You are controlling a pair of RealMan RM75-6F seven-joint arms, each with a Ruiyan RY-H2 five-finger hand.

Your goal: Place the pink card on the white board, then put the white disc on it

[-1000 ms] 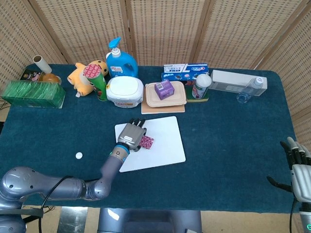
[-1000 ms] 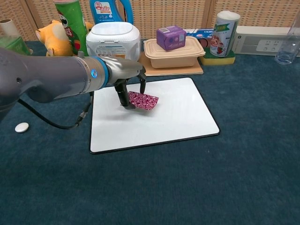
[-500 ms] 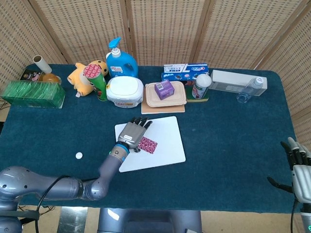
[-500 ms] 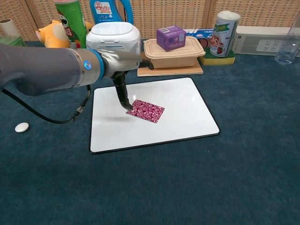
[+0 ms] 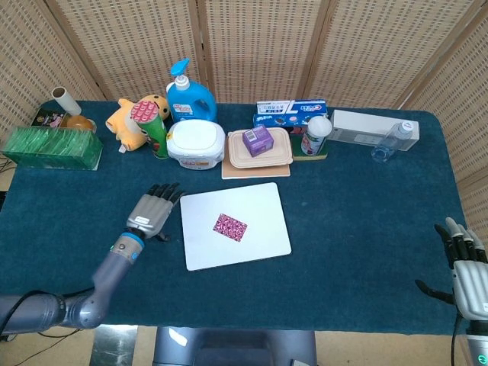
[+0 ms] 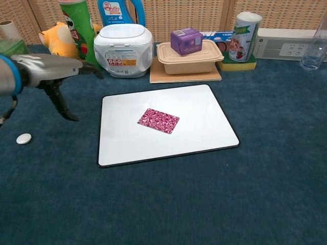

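Hovering above the blue cloth just left of the white board (image 5: 235, 225), the left hand (image 5: 152, 213) is seen with its fingers (image 5: 164, 193) spread and extended toward the back of the table; nothing is held and nothing is touched by them. In the chest view the same hand (image 6: 51, 71) is observed raised off the cloth, one finger pointing down and forward, clear of the board's edge.

The pink card (image 5: 230, 227) is recorded lying flat on the white board, near its middle, rotated slightly against the board's edges. It is located to the right of the left hand, apart from the fingertips, with bare board between them.

The white disc (image 6: 23, 138) is noted on the cloth, off the board, left of and nearer the robot than the left hand.

The right hand (image 5: 466, 261) is seen at the table's right edge, fingers apart and extended, nothing held, well apart from card and disc.
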